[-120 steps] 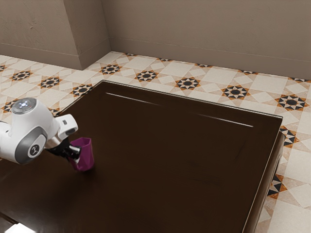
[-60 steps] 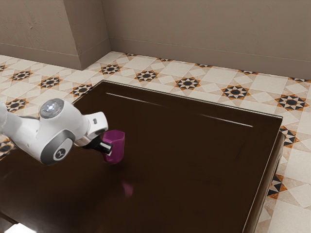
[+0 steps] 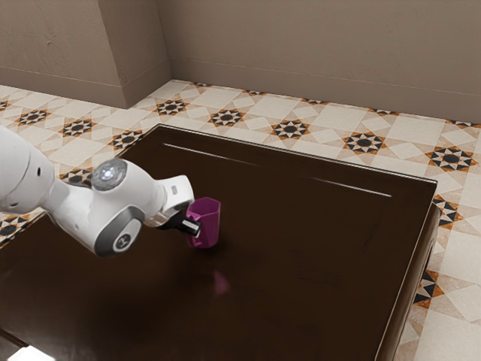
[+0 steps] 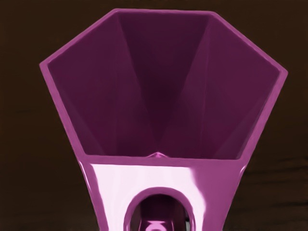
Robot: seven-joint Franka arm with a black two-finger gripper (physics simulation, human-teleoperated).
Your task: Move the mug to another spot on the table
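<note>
— So where is the mug (image 3: 207,220) sitting?
— It isn't sitting at all. It is hanging in the air over the table (image 3: 323,226), above the exterior view's left half, about midway between the near and far edges. A faint pink reflection (image 3: 220,282) is showing on the dark top below it, well apart from its base.
— Is it tipping?
— Barely. It is standing close to upright, with its mouth facing up. In the wrist view the mug (image 4: 163,91) is showing a six-sided rim and an empty purple inside, and its handle (image 4: 110,187) is looping out on the side nearest the hand.
— And the gripper (image 3: 192,227)?
— It is pinching the mug on the handle side, with the black fingers (image 3: 183,223) pressing in from the exterior view's left.
— What is reaching in behind it?
— The white arm (image 3: 98,210) is coming in from the exterior view's left, low over the table, with its wrist pointing toward the right.
— Anything around the table?
— A patterned tile floor (image 3: 338,128) is running round the far and right sides and meeting a beige wall (image 3: 301,37).
</note>
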